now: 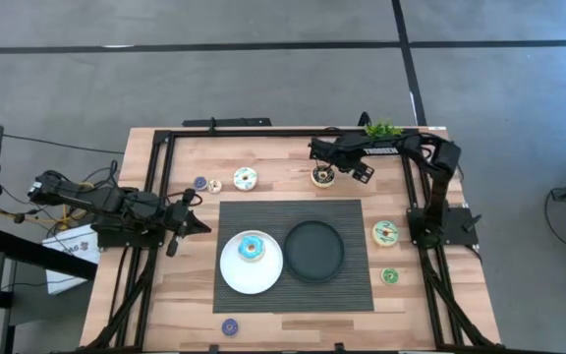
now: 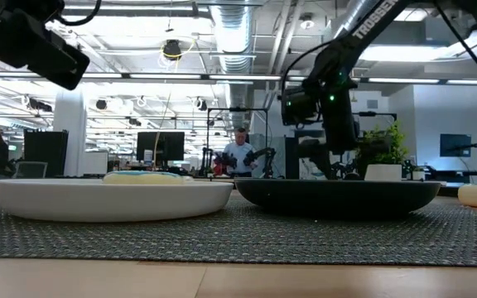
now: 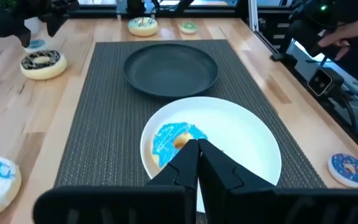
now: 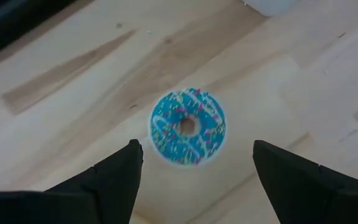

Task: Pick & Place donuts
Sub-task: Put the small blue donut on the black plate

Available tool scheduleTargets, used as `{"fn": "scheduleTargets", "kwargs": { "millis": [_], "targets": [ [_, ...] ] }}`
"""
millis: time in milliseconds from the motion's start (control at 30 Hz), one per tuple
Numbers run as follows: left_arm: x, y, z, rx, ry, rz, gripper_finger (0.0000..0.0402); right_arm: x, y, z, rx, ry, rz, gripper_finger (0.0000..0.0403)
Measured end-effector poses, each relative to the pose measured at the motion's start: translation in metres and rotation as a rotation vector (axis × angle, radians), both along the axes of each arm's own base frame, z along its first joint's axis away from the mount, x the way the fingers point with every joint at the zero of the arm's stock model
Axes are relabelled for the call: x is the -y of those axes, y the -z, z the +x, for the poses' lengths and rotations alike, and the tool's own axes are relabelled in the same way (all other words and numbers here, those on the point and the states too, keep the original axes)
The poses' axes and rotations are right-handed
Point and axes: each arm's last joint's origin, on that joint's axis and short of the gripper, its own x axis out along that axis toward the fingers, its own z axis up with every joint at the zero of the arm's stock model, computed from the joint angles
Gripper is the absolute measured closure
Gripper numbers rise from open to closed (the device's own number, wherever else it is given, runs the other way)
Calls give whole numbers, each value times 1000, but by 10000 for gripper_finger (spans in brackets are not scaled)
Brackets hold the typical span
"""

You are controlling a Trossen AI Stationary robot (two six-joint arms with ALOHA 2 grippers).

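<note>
A small blue sprinkled donut (image 4: 188, 127) lies flat on the bare wood. My right gripper (image 4: 197, 163) hangs open above it, pointing down, one finger on either side and clear of it. In the high view this gripper (image 1: 359, 169) is at the table's far side, just right of the chocolate-brown donut (image 1: 323, 176), and the arm hides the small donut. A blue-iced donut (image 1: 252, 248) lies on the white plate (image 1: 234, 280). My left gripper (image 3: 197, 152) is shut and empty, hovering by the mat's left edge (image 1: 197, 218) and pointing toward that plate.
An empty black plate (image 1: 313, 251) shares the dark woven mat (image 1: 352, 295) with the white plate. Other donuts lie on the wood: white (image 1: 245, 179), pale green (image 1: 384, 233), small green (image 1: 389, 276), small purple (image 1: 200, 183) and a small one near the front edge (image 1: 229, 326). A potted plant (image 1: 382, 129) stands at the far edge.
</note>
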Motion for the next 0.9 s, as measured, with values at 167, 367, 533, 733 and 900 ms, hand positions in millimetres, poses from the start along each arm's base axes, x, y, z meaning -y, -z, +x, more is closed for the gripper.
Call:
{"fn": "scheduleTargets", "kwargs": {
  "millis": [167, 367, 533, 733, 900],
  "targets": [
    [0, 1, -1, -18, -6, -12, 401, 7, 3, -1, -2, 14, -27, 108],
    [0, 2, -1, -24, -9, -17, 401, 18, 5, -2, 18, -4, -38, 108],
    [0, 2, -1, -25, -13, -26, 401, 19, 11, -8, 26, 37, -19, 108],
    [0, 2, -1, -26, -17, -34, 401, 14, 20, -12, 52, 32, 8, 108],
    [0, 2, -1, -25, -18, -36, 401, 10, 21, -11, 36, 15, 1, 118]
  ]
}}
